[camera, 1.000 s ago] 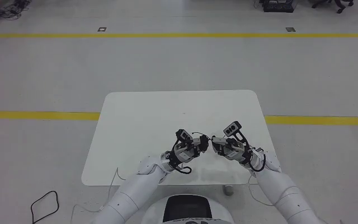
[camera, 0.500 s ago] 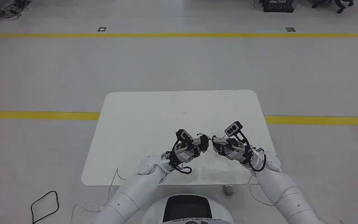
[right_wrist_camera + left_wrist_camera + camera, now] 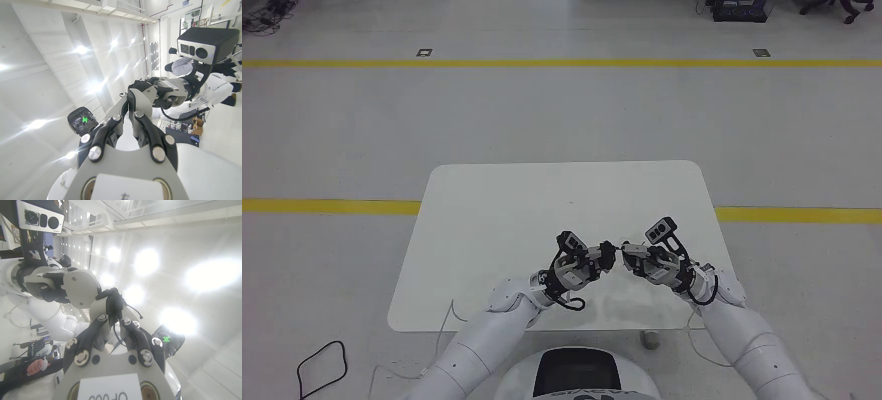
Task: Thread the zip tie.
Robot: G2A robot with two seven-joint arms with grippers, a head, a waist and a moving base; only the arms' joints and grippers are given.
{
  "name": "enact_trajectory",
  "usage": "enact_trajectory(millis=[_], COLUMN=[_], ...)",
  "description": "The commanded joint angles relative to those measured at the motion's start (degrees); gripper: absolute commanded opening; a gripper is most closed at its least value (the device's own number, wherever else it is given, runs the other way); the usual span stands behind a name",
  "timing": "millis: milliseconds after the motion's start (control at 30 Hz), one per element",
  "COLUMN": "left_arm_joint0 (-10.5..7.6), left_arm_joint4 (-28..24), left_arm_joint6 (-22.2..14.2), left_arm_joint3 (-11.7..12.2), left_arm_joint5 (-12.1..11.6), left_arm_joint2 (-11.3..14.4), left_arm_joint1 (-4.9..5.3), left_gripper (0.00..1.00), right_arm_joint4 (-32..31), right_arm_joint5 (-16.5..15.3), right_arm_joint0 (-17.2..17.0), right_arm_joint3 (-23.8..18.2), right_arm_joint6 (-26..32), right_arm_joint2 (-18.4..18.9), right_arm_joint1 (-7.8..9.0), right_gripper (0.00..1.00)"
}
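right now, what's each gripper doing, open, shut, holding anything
left gripper: closed on the zip tie.
right gripper: closed, right by the left one's tips; whether it grips the zip tie cannot be told.

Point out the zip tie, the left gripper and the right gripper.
zip tie [image 3: 134,310], left wrist view, on its thin loose black strand.
left gripper [image 3: 113,310], left wrist view, midway between its fingertips.
right gripper [image 3: 128,101], right wrist view, midway between its fingertips.
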Motion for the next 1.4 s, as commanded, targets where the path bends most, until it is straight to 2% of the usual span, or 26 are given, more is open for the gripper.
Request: enact_trajectory(millis=[0, 1367], left_arm_joint0=[0.0, 0.0], left_arm_joint4=[0.0, 0.0], left_arm_joint6=[0.0, 0.0], left_arm_joint3=[0.0, 0.0], left_arm_joint5=[0.0, 0.0], left_arm_joint2=[0.0, 0.0], left_arm_joint1=[0.0, 0.0], left_gripper=[0.0, 0.0], right_arm_joint4=[-0.16, -1.56], right_arm_joint5=[0.05, 0.78], right_arm_joint0=[-0.04, 0.14], right_arm_joint3=[-0.01, 2.09], right_arm_joint6=[-0.15, -1.33], right_arm_joint2=[0.09, 1.94], right_arm_joint1=[-0.02, -0.36], right_gripper=[0.0, 0.0])
